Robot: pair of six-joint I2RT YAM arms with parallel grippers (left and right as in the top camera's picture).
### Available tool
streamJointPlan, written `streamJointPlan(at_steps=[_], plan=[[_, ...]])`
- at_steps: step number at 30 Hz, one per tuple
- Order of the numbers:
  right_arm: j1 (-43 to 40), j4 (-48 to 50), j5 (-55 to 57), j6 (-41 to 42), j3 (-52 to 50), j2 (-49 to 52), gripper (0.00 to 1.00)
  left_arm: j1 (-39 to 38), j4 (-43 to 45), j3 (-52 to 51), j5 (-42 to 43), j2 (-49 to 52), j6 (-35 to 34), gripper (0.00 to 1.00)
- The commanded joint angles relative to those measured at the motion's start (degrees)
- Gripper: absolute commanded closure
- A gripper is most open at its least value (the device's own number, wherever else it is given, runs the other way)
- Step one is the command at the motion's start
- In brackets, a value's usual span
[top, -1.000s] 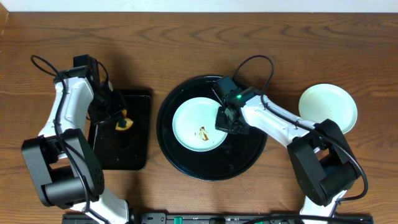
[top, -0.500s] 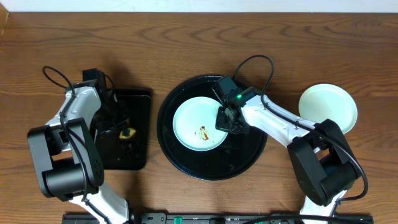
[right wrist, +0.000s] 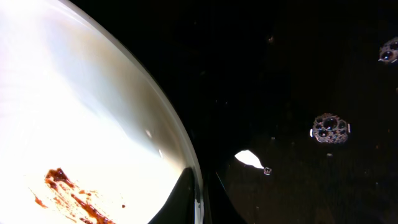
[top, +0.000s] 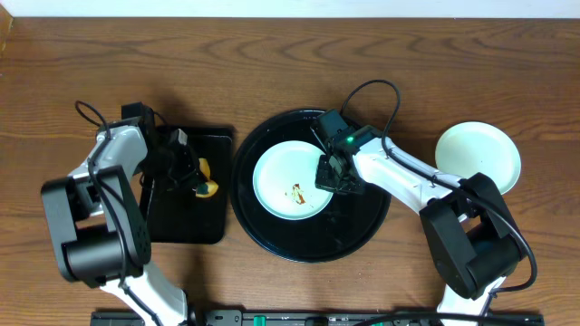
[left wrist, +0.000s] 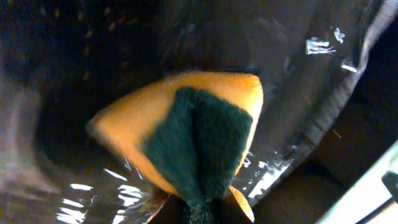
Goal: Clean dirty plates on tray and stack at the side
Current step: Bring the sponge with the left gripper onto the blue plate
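Observation:
A pale blue dirty plate (top: pixel 283 172) with a brown smear (top: pixel 295 193) lies on the round black tray (top: pixel 358 226). My right gripper (top: pixel 328 175) is shut on the plate's right rim. In the right wrist view the rim runs between my gripper's fingers (right wrist: pixel 200 205), with the plate (right wrist: pixel 81 112) and its smear (right wrist: pixel 68 186) to the left and the wet tray (right wrist: pixel 298 74) to the right. My left gripper (top: pixel 195 181) is shut on a yellow sponge (top: pixel 208 187) with a green scouring face (left wrist: pixel 199 143), held over the small rectangular tray. Its jaws (left wrist: pixel 198 210) pinch the sponge's lower end.
A small black rectangular tray (top: pixel 186 222) lies left of the round tray, nearly touching it. A pale plate without smears (top: pixel 478 158) sits on the wooden table at the right. Soap bubbles (right wrist: pixel 328 127) dot the round tray.
My left gripper has swung right with the sponge, toward the round tray. The small rectangular tray has shifted a little right. My right gripper and the plate have not moved.

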Motion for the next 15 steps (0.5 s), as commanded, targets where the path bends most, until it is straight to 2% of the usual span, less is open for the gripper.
streamJointPlan(at_steps=[1, 4, 7, 11, 15], plan=[[-1.05, -1.20, 4.83, -0.68, -1.44, 1.73, 0.98, -0.42, -0.81, -0.48, 0.68, -7.80, -1.95, 0.92], [-1.05, -1.20, 4.35, -1.25, -1.44, 1.73, 0.99, -0.42, -1.84, -0.48, 0.04, -14.73, -2.91, 0.93], [-1.05, -1.01, 3.34, -1.77, -1.44, 1.73, 0.98, -1.16, -3.34, -0.50, 4.83, -19.10, -0.87, 0.93], [-1.05, -0.96, 3.34, -1.75, -1.44, 1.73, 0.98, -4.00, -3.91, -0.52, 9.09, -18.95, 0.48, 0.93], [-1.22, -0.94, 3.34, -1.75, -1.44, 1.73, 0.98, -9.57, -3.50, -0.52, 9.64, -16.65, 0.42, 0.92]])
